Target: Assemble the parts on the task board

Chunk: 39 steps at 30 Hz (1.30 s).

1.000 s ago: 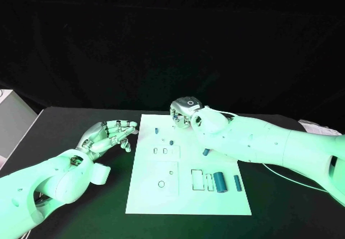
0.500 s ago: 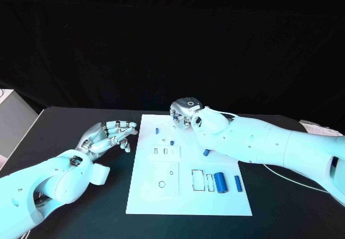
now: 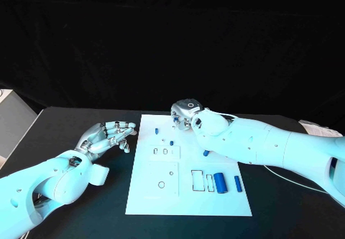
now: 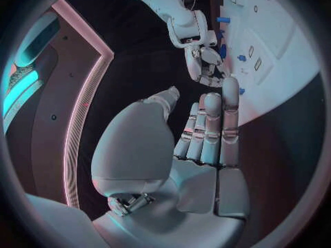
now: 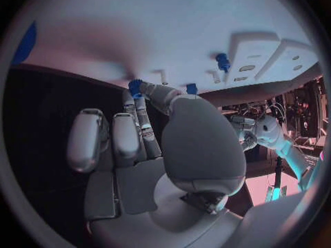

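— Where is the task board (image 3: 188, 199)?

— It lies flat in the middle of the black table (image 3: 65, 124), long side running from the near edge toward the far one.

— And the right hand (image 3: 184, 113)?

— It is at the board's far edge, knuckles up, fingers curled down. In the right wrist view the thumb and a fingertip (image 5: 135, 96) pinch a small blue peg (image 5: 134, 86) right at the white surface. A second small blue peg (image 5: 192, 88) shows just beside the thumb tip; I cannot tell whether it is touched.

— The left hand (image 3: 107, 137)?

— It is over the bare table just beside the board's left edge, palm turned sideways, fingers spread a little and loosely bent, holding nothing. The left wrist view shows the same: fingers (image 4: 215, 128) side by side and straightened, thumb apart, empty palm.

— Which parts lie on the board?

— Near the right edge toward the near end, a thick blue cylinder (image 3: 221, 182) and a thinner blue rod (image 3: 238, 183) lie side by side, next to two rectangular outlines. A short blue peg (image 3: 157, 131) stands near the far left, another small blue piece (image 3: 171, 143) by the little slots in the middle, and one more blue piece (image 3: 206, 153) just beside the right forearm.
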### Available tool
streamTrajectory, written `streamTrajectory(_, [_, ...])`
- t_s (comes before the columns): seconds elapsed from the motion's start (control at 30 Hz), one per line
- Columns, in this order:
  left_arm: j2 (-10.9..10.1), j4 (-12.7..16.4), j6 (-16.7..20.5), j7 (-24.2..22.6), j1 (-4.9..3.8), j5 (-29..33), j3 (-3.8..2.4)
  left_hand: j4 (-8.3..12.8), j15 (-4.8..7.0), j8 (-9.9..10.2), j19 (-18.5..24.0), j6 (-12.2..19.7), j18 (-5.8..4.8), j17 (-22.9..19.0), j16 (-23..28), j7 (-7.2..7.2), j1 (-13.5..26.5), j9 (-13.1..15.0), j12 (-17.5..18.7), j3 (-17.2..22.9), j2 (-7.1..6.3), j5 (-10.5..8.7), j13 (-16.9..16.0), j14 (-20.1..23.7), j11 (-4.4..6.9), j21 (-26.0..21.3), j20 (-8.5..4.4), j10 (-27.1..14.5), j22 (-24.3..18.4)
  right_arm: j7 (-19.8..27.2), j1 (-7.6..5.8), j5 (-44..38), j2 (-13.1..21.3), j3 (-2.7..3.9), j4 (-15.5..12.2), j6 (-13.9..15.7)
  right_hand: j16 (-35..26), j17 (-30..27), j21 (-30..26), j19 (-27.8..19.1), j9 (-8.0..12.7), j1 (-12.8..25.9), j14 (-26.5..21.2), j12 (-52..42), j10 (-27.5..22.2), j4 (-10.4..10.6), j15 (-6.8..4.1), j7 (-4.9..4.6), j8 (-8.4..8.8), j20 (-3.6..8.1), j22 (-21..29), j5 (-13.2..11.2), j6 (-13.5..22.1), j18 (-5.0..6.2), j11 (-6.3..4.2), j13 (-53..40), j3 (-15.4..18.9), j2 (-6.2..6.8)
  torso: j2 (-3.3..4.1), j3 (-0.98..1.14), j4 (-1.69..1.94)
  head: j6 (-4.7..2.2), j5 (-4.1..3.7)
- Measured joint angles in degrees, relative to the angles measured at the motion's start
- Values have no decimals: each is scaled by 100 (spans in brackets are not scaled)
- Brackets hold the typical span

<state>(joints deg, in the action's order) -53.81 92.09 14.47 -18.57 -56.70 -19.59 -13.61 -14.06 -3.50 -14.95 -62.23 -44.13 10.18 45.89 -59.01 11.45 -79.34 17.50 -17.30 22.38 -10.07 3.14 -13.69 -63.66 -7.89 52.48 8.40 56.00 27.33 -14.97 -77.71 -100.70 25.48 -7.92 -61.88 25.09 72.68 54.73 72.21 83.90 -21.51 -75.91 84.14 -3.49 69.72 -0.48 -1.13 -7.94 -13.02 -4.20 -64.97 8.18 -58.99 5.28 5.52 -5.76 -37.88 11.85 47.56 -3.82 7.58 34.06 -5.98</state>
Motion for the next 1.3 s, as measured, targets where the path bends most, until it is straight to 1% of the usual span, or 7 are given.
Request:
streamTrajectory(0.3, [-5,-1,0,2,0,0,0,0,0,0,0,0,0,0,0,0,0,-1,0,0,0,0,1,0,0,0,0,0,0,-2,-2,-27,6,0,29,16,-265,-528,-383,19,74,290,-125,-28,-400,107,125,-124,355,-29,510,-228,529,0,-33,106,91,290,9,-3,0,-11,-6])
streamTrajectory(0.43, [-7,-1,0,2,0,0,0,0,0,0,0,0,0,0,0,0,0,-1,0,0,0,0,1,0,0,0,0,0,0,21,9,-20,6,-7,37,24,-447,-882,-677,0,135,-75,-176,-39,-1101,406,92,5,617,-64,811,-434,891,1,-4,175,1651,71,11,-5,1,-12,-7])
streamTrajectory(0.57, [-9,-6,0,3,0,1,0,0,0,0,0,0,0,0,0,0,0,-1,0,0,0,0,1,0,0,0,0,0,-1,46,9,-10,33,-6,20,64,-510,-1060,-842,18,147,-557,-207,-39,-1306,1027,123,71,684,-107,972,-474,977,0,52,180,2448,77,12,-5,0,-13,-6])
streamTrajectory(0.83, [-8,-56,0,4,1,1,0,0,0,0,0,0,0,1,0,0,0,-1,0,0,0,0,1,0,0,0,0,0,-1,69,8,40,498,13,-417,224,-510,-1118,-871,19,109,-922,-206,-69,-1118,1561,123,26,684,-106,976,-408,851,0,-14,134,2488,84,12,-3,-3,-35,-3])
streamTrajectory(1.1, [0,-135,-9,3,3,4,0,0,-2,0,20,12,0,-46,10,-12,0,5,-20,0,0,0,-14,29,-1,33,21,-1,16,87,-73,605,1313,114,-1126,340,-179,-594,-537,18,50,-1093,-75,-923,336,1610,-54,-6,594,27,492,-161,597,1,-182,-437,2099,170,-8,14,-55,-104,-17])
streamTrajectory(1.2, [18,-167,-35,-5,4,5,0,16,-8,0,71,21,-1,-138,89,-21,0,11,-20,-16,0,0,-24,113,-10,33,29,-51,24,85,-120,937,1601,134,-1308,271,260,168,-59,11,-3,-968,-22,-3325,303,1476,-106,42,536,96,-119,-51,577,-8,-299,-3081,2093,391,-20,25,-97,-120,-16])
streamTrajectory(1.3, [38,-187,-65,-11,6,6,0,34,-8,0,71,36,0,-150,89,-5,0,11,-45,1,0,0,-24,113,-10,33,29,-51,25,62,-153,1232,1816,143,-1371,112,977,1629,552,11,-26,-874,-3,-6652,1272,1469,-59,-35,532,87,-848,47,757,-169,-222,-6471,2086,298,-31,32,-136,-135,-15])
